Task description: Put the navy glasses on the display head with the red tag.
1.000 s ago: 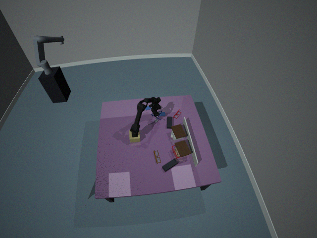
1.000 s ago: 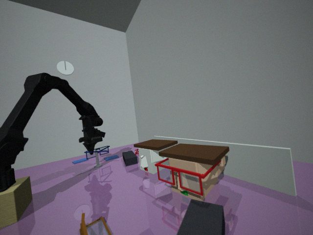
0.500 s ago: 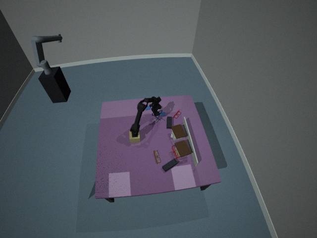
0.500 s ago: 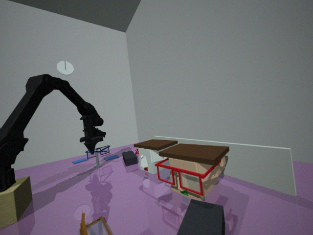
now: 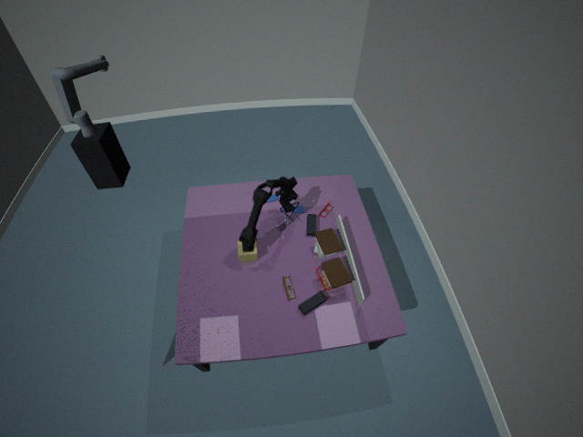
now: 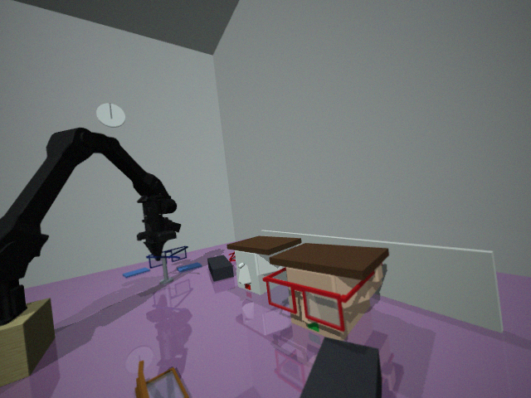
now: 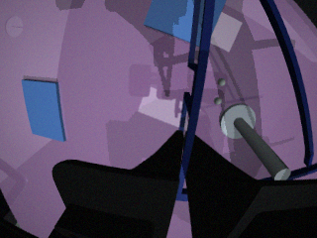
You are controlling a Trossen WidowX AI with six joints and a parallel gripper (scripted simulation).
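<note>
My gripper (image 6: 155, 251) (image 5: 286, 201) (image 7: 182, 137) is shut on the navy glasses (image 6: 172, 251) (image 7: 200, 73) and holds them low at the back of the purple table (image 5: 211, 282), right at the top of a thin grey stand post (image 6: 165, 270) (image 7: 260, 147). The white display head with the red tag (image 6: 247, 274) (image 5: 328, 240) stands to the right and wears no glasses. The other head (image 6: 338, 293) (image 5: 336, 272) stands nearer the front, has a green tag and wears red glasses (image 6: 306, 299).
A white panel (image 6: 407, 278) (image 5: 351, 256) stands behind both heads. A dark case (image 6: 220, 267) (image 5: 311, 224) lies between the stand and the tagged head. Two blue pads (image 6: 136, 272) (image 6: 188, 267) flank the stand. Orange glasses (image 5: 289, 288), another dark case (image 5: 312, 301) and spare red glasses (image 5: 326, 208) lie around.
</note>
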